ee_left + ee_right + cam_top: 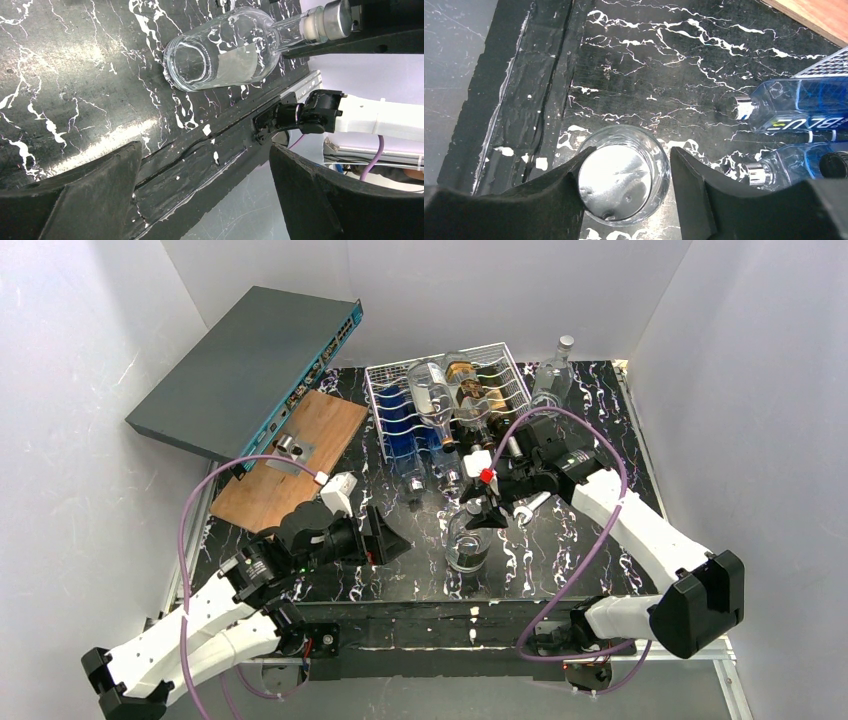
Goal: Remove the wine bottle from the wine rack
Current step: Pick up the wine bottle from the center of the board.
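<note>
Top view looks down on the whole table (400,578) from behind; both close wrist views apparently share one bottle (220,55).

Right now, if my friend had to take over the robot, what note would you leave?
Left gripper: open, empty.
Right gripper: jaws either side of the cap of the clear bottle; grip unclear.
Clear bottle: upright near the front edge of the table, off the wine rack.
Done: that bottle is out.
Left: probably check it stands, then pull the arm clear. Other bottles lie in the rack.
</note>
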You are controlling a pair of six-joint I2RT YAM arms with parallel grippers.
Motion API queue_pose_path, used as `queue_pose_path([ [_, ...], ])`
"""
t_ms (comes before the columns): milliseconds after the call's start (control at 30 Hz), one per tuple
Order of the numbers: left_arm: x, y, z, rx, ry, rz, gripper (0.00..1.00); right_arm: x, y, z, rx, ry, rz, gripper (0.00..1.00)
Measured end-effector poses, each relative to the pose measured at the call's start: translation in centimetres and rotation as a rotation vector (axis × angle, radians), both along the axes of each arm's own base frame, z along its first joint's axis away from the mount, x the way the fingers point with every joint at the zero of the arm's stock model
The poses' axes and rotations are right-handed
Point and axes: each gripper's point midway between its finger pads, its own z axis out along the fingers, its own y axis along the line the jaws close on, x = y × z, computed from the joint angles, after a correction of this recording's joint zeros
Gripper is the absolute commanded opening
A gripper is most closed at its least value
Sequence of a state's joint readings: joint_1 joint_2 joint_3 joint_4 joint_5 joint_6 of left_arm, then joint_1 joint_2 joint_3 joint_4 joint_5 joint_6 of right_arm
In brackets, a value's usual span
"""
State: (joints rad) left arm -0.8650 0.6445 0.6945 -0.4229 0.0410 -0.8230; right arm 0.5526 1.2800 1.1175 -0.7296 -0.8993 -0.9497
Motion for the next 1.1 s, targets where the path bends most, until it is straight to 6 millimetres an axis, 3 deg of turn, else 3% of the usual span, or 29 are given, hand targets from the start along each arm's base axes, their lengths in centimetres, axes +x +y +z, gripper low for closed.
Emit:
queue_pose_path([
  [167, 0.0, 0.0, 0.4, -0.015, -0.008, 0.002, 0.98, -0.4, -0.1, -0.2, -0.007, 0.009, 0.009, 0.23],
  [333, -0.1, 0.1, 0.5, -0.022, -0.010, 0.004, 0.98, -0.6, -0.4, -0.1, -0.011, 0.001, 0.011, 0.03],
  [433, -0.1, 0.2, 0.6, -0.026, -0.014, 0.004, 0.98, -0.4, -1.0, 0.0, -0.015, 0.008, -0.011, 0.01],
  [833, -0.4, 0.5, 0.4, -0.028, -0.016, 0.004, 0.98, 2.2, -8.3, 1.4, -0.029, 0.059, -0.305, 0.01],
  [1100, -0.6, 0.7, 0.7, -0.037, -0.023, 0.004, 0.98, 3.8, -11.4, 2.8, -0.034, 0.045, -0.443, 0.01],
])
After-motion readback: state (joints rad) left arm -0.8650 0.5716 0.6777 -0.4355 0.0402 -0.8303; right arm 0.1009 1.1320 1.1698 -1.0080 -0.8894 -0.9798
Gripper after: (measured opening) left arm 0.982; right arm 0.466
